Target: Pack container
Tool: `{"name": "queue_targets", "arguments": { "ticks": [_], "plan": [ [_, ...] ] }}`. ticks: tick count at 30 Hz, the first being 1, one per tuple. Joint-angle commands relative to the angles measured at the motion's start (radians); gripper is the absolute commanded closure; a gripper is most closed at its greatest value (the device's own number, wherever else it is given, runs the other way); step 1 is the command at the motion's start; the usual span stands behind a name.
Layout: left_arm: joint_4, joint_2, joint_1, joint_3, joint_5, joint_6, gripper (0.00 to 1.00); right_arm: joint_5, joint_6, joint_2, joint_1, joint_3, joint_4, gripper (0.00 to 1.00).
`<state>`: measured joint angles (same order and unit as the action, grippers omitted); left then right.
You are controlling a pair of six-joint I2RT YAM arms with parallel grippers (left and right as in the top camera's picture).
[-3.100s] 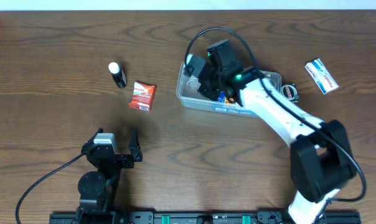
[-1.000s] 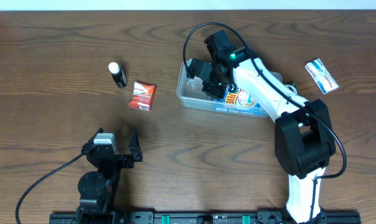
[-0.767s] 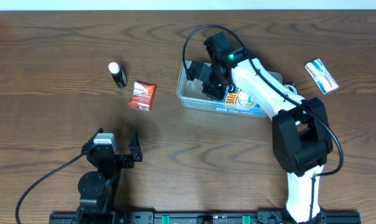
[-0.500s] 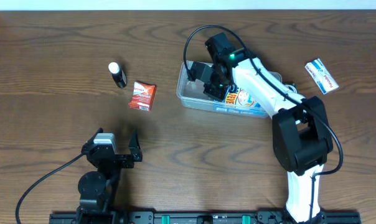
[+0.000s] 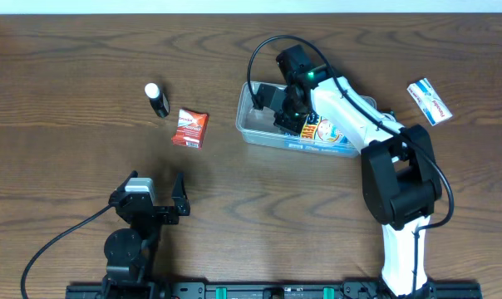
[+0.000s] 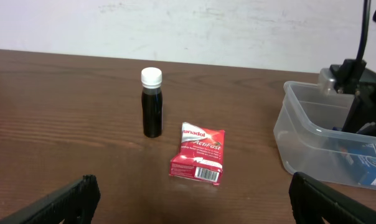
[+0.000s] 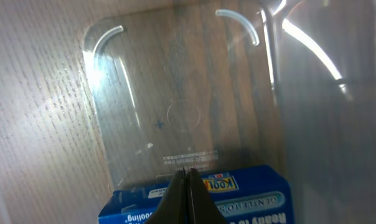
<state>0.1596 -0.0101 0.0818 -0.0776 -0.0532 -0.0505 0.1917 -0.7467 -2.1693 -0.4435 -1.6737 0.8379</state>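
Observation:
The clear plastic container (image 5: pixel 253 131) stands right of the table's centre. A blue Kool Fever box (image 5: pixel 322 133) lies flat in its right part. My right gripper (image 5: pixel 286 115) is inside the container over the box's left end, its jaws pressed together with nothing between them. In the right wrist view the shut fingertips (image 7: pixel 188 177) hang over the blue box (image 7: pixel 244 196) and the bare container floor (image 7: pixel 182 93). My left gripper (image 5: pixel 149 199) rests open near the front edge; in its wrist view it (image 6: pixel 191 214) is empty.
A black bottle with a white cap (image 5: pixel 157 100) and a red packet (image 5: pixel 189 128) lie left of the container. They also show in the left wrist view, bottle (image 6: pixel 152 111) and packet (image 6: pixel 198 162). A blue-and-white box (image 5: pixel 429 101) and a small ring (image 5: pixel 387 122) lie right of it.
The right arm has swung round and its gripper has shifted slightly right inside the container, uncovering the blue box lying there. The left arm has not moved.

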Motion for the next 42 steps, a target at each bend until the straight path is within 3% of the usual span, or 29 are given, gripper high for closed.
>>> {"name": "queue_targets", "arguments": {
  "ticks": [1, 34, 39, 42],
  "plan": [
    [0.01, 0.006, 0.002, 0.027, -0.007, 0.013, 0.02, 0.016, -0.018, -0.026, 0.008, -0.009, 0.001, 0.99],
    [0.01, 0.006, 0.002, 0.027, -0.007, 0.013, 0.02, -0.14, -0.023, -0.026, 0.006, -0.081, 0.089, 0.99],
    [0.01, 0.006, 0.002, 0.027, -0.007, 0.013, 0.02, -0.132, 0.051, -0.022, 0.001, -0.152, 0.139, 0.99],
    [0.01, 0.006, 0.002, 0.027, -0.007, 0.013, 0.02, -0.129, 0.184, -0.008, -0.003, -0.222, 0.142, 0.99]
  ]
}}
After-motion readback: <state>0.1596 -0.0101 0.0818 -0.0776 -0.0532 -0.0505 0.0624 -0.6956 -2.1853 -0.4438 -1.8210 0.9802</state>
